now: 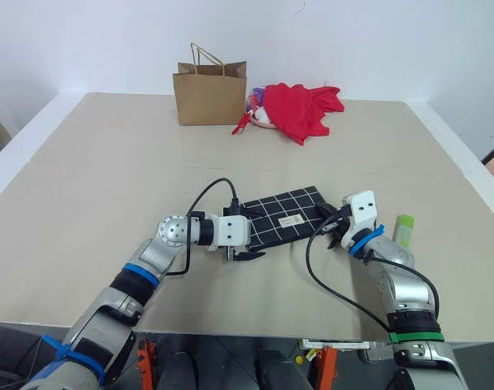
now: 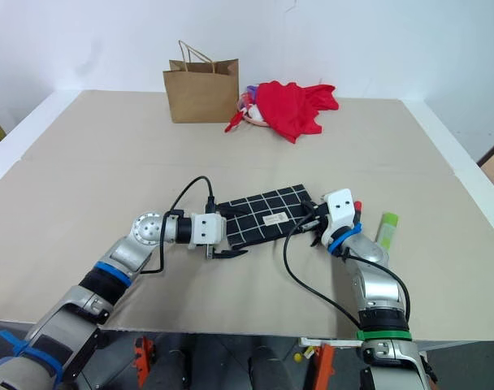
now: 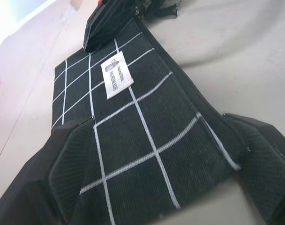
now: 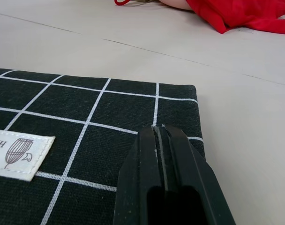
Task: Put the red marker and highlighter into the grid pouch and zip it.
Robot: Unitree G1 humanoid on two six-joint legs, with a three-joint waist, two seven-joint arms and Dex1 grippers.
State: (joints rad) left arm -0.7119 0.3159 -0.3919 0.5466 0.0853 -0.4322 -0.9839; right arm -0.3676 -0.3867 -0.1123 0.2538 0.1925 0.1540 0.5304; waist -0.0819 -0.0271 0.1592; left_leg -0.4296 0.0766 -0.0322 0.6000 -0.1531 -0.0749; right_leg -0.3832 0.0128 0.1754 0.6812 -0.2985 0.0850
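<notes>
Grid pouch (image 1: 283,215) lies flat on the counter (image 1: 93,179) between both arms. Left end effector (image 1: 249,254) spreads wide across its near end; right end effector (image 1: 332,221) is closed at the other. Highlighter (image 1: 404,229) lies just beyond the right wrist.

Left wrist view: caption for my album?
Open left tool straddling flat black white-gridded fabric pouch on the beige table.

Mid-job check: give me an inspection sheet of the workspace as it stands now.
Surface: beige table, flat.
Job's things: grid pouch lying flat; highlighter on the table beside the right arm; red marker, only a red tip showing behind the right gripper.
Clutter: brown paper bag, red cloth at the far edge.
Grippers: left gripper jaws open astride the pouch's end; right gripper shut at the other end.
Cables: black cable looping off each wrist.
Surroundings: white wall.
</notes>
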